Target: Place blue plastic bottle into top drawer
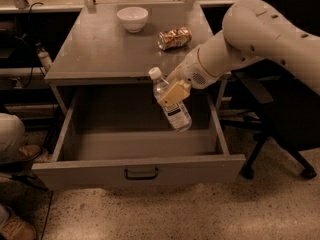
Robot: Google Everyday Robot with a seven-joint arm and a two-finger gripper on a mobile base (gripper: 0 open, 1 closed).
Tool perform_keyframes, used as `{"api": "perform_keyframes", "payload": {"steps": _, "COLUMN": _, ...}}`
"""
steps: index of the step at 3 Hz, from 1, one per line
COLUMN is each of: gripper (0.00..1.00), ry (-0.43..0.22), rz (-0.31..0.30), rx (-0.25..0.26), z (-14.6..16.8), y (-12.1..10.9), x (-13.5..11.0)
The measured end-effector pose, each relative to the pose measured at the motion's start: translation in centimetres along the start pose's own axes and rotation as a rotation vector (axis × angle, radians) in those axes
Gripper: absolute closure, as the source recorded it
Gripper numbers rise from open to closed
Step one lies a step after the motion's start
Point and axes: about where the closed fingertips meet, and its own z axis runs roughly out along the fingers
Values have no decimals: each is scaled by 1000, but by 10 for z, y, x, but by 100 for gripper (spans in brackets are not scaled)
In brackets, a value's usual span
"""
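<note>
Looks mostly done tbh. Got the top drawer (90, 172) pulled wide open. Got the blue plastic bottle (176, 113) hanging tilted above the drawer's right-middle, not inside yet: white cap up-left, clear body, white label with dark print. Clamped round its upper half by the tool (175, 92). Probably just needs lowering in and letting go.

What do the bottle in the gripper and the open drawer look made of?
Blue plastic bottle: likely clear plastic, see-through body, white cap. Top drawer: apparently matte grey metal, thin flat walls. The gripper holds the bottle over the drawer.
</note>
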Motion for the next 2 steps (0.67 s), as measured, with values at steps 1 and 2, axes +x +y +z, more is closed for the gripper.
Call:
{"api": "perform_keyframes", "payload": {"steps": 1, "gripper": 100, "ry": 67, "rz": -110, "rx": 18, "z": 42, "y": 15, "x": 0}}
{"api": "perform_keyframes", "payload": {"steps": 2, "gripper": 100, "ry": 164, "rz": -251, "rx": 20, "z": 97, "y": 33, "x": -1}}
